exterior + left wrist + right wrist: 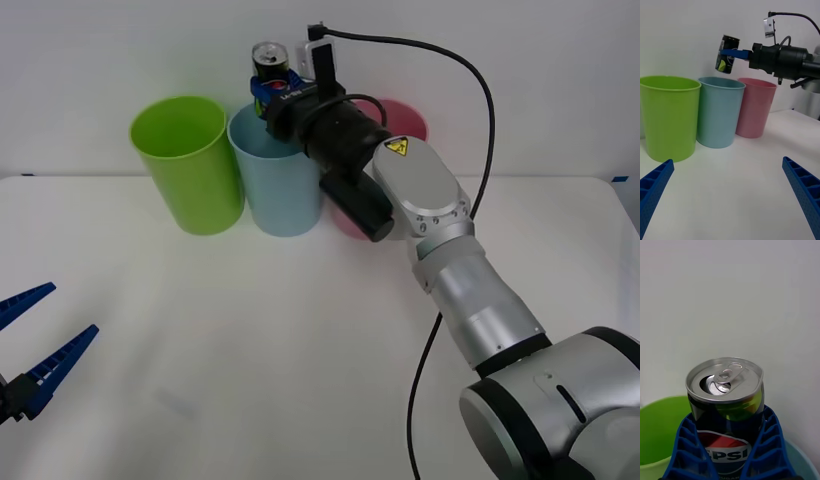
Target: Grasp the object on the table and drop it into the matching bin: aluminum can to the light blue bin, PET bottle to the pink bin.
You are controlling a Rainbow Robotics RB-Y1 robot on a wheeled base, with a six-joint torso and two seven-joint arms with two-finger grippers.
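Note:
My right gripper (pixel 272 88) is shut on the aluminum can (pixel 268 62), a silver can with a dark blue-and-red label, and holds it in the air above the light blue bin (pixel 275 175). The right wrist view shows the can (pixel 725 405) between the blue fingers (pixel 767 450), pull-tab up. From the left wrist view the can (pixel 726 54) hangs tilted over the light blue bin (pixel 719 110), with the pink bin (pixel 754 107) beside it. In the front view the pink bin (pixel 408 117) is mostly hidden behind my right arm. My left gripper (pixel 30 345) stands open well above the white table (pixel 250 350) at the near left.
A lime green bin (pixel 188 160) stands left of the light blue one, the three bins in a row at the table's far edge against a white wall. A black cable (pixel 480 120) loops from the right wrist.

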